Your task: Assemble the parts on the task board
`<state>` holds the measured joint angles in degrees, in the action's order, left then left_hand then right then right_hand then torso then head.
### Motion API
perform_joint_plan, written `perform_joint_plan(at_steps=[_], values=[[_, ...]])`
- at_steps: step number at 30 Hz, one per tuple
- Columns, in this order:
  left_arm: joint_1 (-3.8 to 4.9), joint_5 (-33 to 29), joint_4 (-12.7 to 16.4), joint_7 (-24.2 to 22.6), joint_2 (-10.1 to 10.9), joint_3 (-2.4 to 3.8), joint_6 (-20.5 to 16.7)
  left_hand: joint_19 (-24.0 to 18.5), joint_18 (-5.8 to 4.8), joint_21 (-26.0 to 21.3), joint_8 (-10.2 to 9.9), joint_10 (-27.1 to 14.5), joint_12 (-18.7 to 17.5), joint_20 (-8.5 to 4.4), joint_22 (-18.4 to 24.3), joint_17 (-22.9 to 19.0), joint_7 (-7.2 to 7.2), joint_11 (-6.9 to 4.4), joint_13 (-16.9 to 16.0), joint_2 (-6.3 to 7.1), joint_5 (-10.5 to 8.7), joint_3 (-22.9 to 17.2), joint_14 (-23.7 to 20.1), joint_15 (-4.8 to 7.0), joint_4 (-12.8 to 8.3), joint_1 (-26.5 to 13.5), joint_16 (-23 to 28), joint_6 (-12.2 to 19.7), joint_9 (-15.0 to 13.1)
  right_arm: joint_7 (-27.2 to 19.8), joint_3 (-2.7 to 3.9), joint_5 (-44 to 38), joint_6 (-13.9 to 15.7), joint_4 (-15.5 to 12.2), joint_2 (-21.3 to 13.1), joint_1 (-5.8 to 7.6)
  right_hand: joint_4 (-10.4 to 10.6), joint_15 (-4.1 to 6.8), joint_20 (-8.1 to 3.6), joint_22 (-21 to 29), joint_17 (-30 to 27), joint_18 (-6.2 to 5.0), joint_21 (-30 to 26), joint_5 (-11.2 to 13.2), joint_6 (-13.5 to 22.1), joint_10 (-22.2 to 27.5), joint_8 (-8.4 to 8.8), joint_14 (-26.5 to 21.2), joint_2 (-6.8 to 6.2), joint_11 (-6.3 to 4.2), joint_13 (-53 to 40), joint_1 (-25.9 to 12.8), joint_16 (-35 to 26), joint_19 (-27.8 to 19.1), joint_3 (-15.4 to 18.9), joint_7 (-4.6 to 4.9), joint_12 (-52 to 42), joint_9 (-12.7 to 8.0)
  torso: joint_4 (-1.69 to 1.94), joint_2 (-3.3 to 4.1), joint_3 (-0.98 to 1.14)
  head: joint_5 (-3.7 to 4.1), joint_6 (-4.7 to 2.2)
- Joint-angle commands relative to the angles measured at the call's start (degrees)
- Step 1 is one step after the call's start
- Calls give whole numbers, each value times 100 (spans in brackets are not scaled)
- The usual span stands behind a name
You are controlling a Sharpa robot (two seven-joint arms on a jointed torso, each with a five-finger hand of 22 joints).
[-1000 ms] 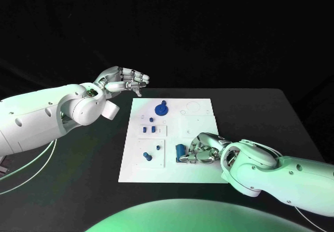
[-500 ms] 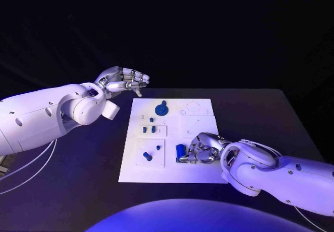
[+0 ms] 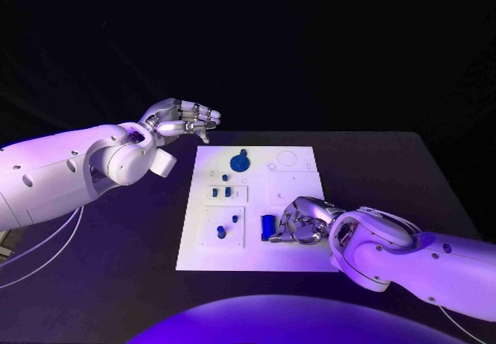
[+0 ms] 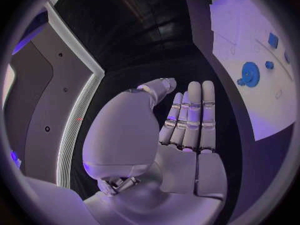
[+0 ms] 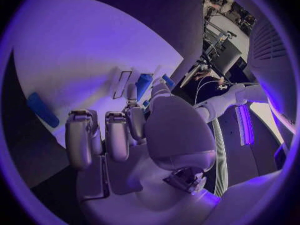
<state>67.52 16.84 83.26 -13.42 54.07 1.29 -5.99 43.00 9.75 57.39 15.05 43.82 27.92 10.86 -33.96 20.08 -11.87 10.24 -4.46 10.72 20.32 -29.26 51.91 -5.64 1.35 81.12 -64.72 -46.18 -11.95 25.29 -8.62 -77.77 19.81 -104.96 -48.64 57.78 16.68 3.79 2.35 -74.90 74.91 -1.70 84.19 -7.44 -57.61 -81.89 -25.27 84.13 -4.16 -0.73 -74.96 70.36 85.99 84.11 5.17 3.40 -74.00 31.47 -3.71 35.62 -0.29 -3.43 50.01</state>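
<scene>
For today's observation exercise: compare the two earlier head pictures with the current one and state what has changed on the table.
Almost nothing. The right hand still hovers over the task board at the tall blue part, its fingers shifted only slightly; whether it grips the part cannot be told. The left hand still hovers off the board's far left corner, holding nothing. The blue gear and the small blue parts have not moved, except that the leaning peg at the board's near left now stands upright.

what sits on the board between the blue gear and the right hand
In the head view, no small blue parts lie on the task board between the blue gear and the right hand; they lie further left.
</scene>
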Motion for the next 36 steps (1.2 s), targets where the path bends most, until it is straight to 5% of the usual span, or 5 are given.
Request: perform_joint_plan(at_steps=[1,14,22,26,36], values=[[3,-1,7,-22,-5,4,61,-25,81,-6,35,-43,19,22,7,-7,-156,-14,3,-17,26,-34,-52,-4,-15,-38,-29,15,7,-100,-1,-82,74,-2,-18,-2,-11,43,-24,-1340,607,42,27,-10,-13,-45,33,404,7,8,-88,55,9,366,-69,19,-19,3,-1,6,-2,-5,-1],[3,-1,8,-30,-7,3,62,-25,81,-6,35,-43,19,22,7,-7,-156,-14,3,-17,26,-34,-52,-4,-15,-38,-29,15,7,-132,0,-134,354,-8,-139,28,-34,51,-33,-1335,602,38,12,-12,-18,-56,81,404,147,-1,-107,292,4,359,-321,12,-11,-19,-9,-1,2,19,-1],[3,-1,7,-43,-8,3,55,-22,80,-2,40,-49,31,21,5,-10,-157,-13,3,-16,24,-43,-54,-4,-20,-37,-32,16,7,-671,-1,1083,743,-130,-732,347,-83,-25,24,-1260,425,-15,-233,-6,238,36,306,362,46,96,-35,636,-92,254,-569,133,126,-96,-30,-24,-12,108,-1],[3,-1,22,-48,-10,3,56,-22,80,-2,40,-49,31,21,5,-10,-157,-13,3,-16,24,-43,-54,-4,-20,-37,-32,16,7,-705,-4,1331,711,-143,-1048,416,-98,-14,29,-1250,398,-24,-267,0,76,54,191,355,26,70,-25,704,-109,240,-625,88,150,-6,-43,-34,-24,169,-1],[2,-1,93,-63,30,3,53,-22,80,-2,40,-49,31,21,5,-10,-157,-13,3,-16,24,-43,-54,-4,-20,-37,-32,16,7,-461,-25,735,693,-82,-1517,179,-44,-16,21,-1229,332,-38,-337,3,273,128,211,340,-105,88,67,692,-156,212,-680,124,292,174,-125,-38,-24,328,-1]])
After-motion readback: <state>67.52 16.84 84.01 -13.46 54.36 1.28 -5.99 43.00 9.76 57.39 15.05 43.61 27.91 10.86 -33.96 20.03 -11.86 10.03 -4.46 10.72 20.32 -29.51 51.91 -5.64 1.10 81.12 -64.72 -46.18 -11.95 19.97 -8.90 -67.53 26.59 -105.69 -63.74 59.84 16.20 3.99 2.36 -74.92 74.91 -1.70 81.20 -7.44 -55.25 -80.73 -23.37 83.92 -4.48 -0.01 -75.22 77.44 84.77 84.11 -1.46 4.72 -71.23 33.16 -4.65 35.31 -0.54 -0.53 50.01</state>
